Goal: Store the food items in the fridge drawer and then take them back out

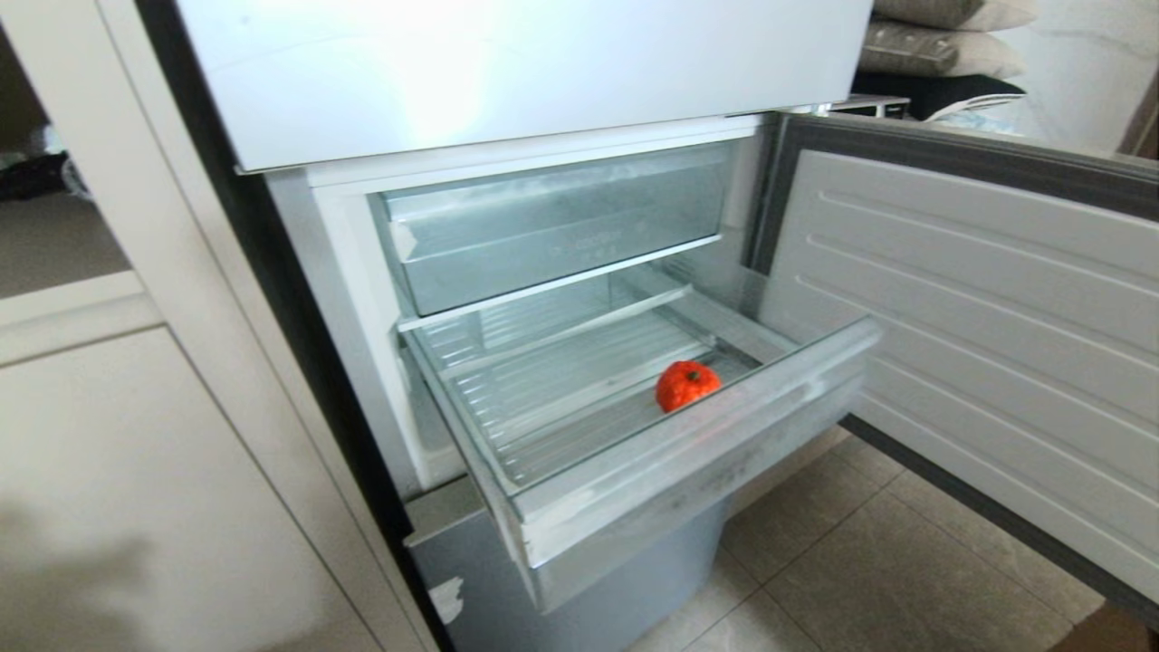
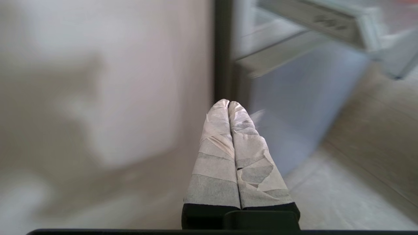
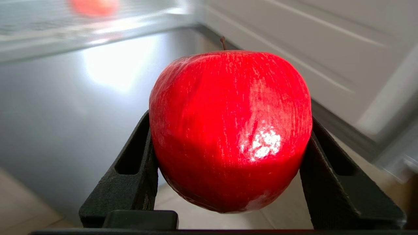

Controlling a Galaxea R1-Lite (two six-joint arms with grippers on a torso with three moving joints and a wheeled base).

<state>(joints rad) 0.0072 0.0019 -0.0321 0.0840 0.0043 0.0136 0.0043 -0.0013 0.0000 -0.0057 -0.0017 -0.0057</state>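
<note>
We logged the fridge drawer (image 1: pixel 634 453) pulled well out of the open fridge, its frosted front lip toward us and its ribbed clear floor exposed. One of the food items, the orange pumpkin-like fruit (image 1: pixel 686 385), sat on that floor, toward the front lip and on the drawer's right half (stem side up, as far as we could tell). Above the drawer a second clear bin (image 1: pixel 552 226) sat pushed in. To the drawer's right the fridge door (image 1: pixel 978 317) stood swung open, its white ribbed liner facing the drawer. Below the drawer we noted a grey-blue panel (image 1: pixel 579 580), and tiled floor (image 1: pixel 860 561) ran beneath the drawer and door.

Neither arm appeared in the head view. In the right wrist view the right gripper (image 3: pixel 228 137) was clamped on the red apple (image 3: pixel 230 130), a black finger pressed against each side, stem up. It was held outside and below the drawer, in front of the grey-blue panel; the orange fruit showed as a blur beyond the drawer's front lip. The left gripper (image 2: pixel 228 104) had its taped fingers (image 2: pixel 215 153) pressed together, holding nothing, and pointed at the fridge's lower corner, below the drawer, beside a pale cabinet face (image 1: pixel 163 471).
</note>
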